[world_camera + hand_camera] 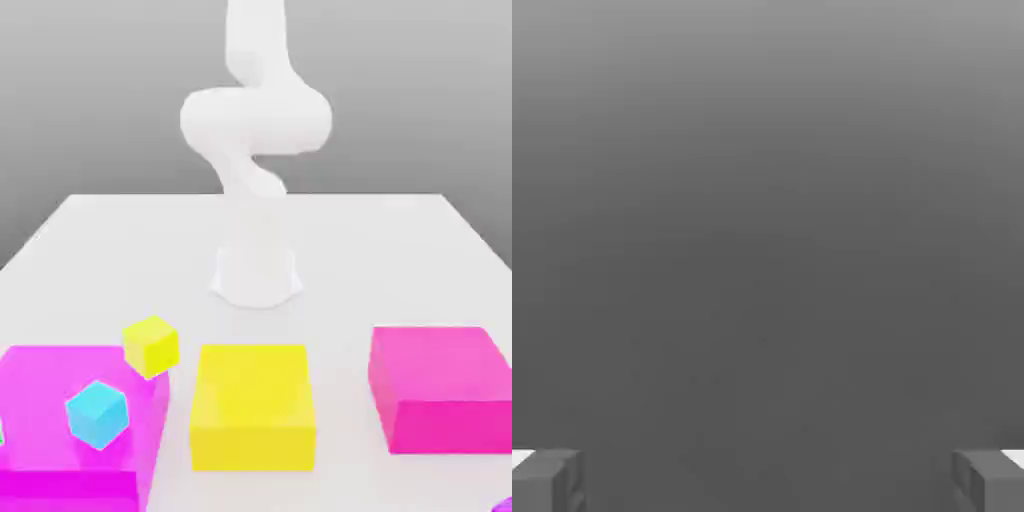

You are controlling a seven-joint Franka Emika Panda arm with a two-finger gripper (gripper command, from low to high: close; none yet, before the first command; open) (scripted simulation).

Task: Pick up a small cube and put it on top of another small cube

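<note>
A small yellow cube (151,346) sits tilted at the far right corner of a large magenta block (60,385) on the exterior view's left. A small cyan cube (98,413), also tilted, shows over that block's top; whether it rests on it I cannot tell. My white arm (255,120) rises from its base (256,275) at the table's middle and leaves the picture upward. In the hand view my gripper (768,480) is open, its grey fingertips (547,480) far apart with nothing between them, facing a plain grey background.
A large yellow block (253,405) stands at the front centre of the white table (400,250). Another large magenta block (445,388) is on the exterior view's right. A bit of purple (503,505) shows at the bottom right corner.
</note>
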